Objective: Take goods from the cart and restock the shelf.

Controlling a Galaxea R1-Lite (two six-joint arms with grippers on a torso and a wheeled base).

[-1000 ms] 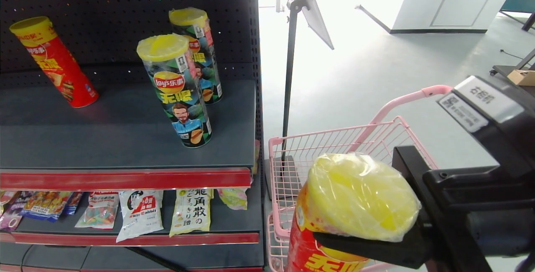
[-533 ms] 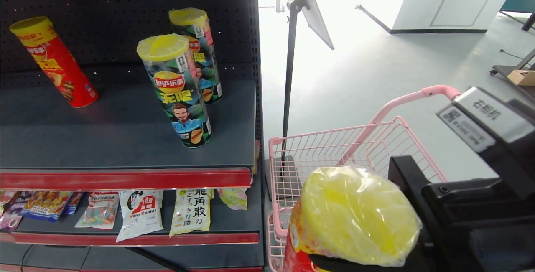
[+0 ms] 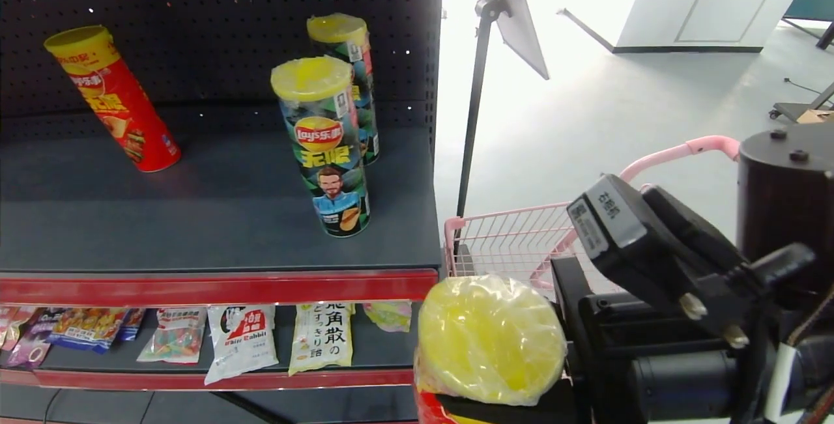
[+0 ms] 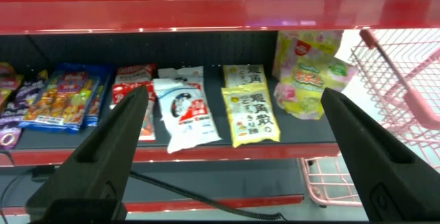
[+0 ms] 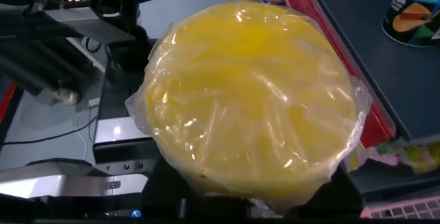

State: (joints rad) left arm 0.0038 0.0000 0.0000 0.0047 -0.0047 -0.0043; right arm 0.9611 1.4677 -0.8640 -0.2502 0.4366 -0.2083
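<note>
The right gripper point(image 3: 502, 409) is clamped on a red chip can point(image 3: 490, 336), lid up, in front of the pink cart point(image 3: 515, 241) and just off the shelf point(image 3: 195, 228) edge. The left gripper point(image 4: 235, 97) hangs with fingers apart, facing snack packets point(image 4: 251, 107) on the lower tier. Three cans point(image 3: 322, 150) stand on the shelf.

In the lower centre of the head view, the held chip can point(image 3: 490, 339) has a yellow lid under clear glossy film and a red body. The shelf point(image 3: 195, 235) is dark grey with a red front strip, backed by black pegboard point(image 3: 215, 33) dotted with holes. At upper left, the red can point(image 3: 111, 98) has a yellow top. The front green can point(image 3: 324, 150) and rear green can point(image 3: 348, 66) have yellow lids over a green-and-black angular pattern. The cart point(image 3: 508, 241) is pink wire. The snack bags point(image 3: 241, 346) are white, yellow, blue and purple.
</note>
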